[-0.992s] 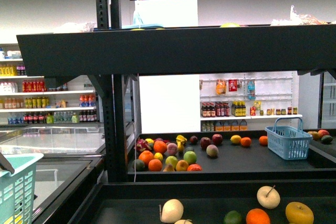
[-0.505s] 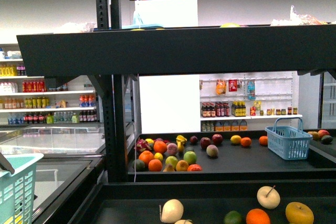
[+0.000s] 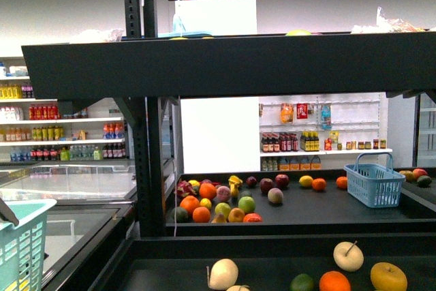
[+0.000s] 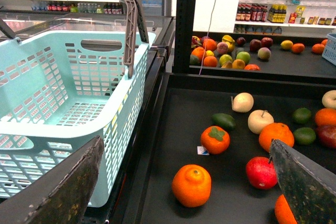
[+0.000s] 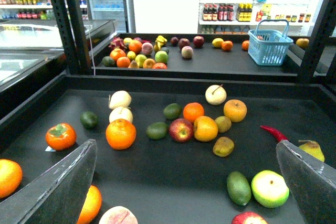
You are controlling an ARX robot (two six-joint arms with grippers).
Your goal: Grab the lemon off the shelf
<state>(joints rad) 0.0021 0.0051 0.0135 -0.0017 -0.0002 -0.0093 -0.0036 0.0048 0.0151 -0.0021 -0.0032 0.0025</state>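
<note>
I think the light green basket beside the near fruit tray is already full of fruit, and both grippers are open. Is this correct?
Not quite. The left wrist view shows the light green basket empty, with no fruit inside. The rest holds: it stands beside the near fruit tray, and the left gripper and right gripper both have their jaws spread wide.

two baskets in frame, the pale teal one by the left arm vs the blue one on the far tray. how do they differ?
The teal basket is paler and has a grey-brown handle; the blue basket is a stronger blue, handle included. The teal one sits outside the near tray, beside its rim; the blue one stands on the far tray past the fruit. The teal one looks empty; the blue one's inside is hidden. Both are slotted plastic with handles raised.
</note>
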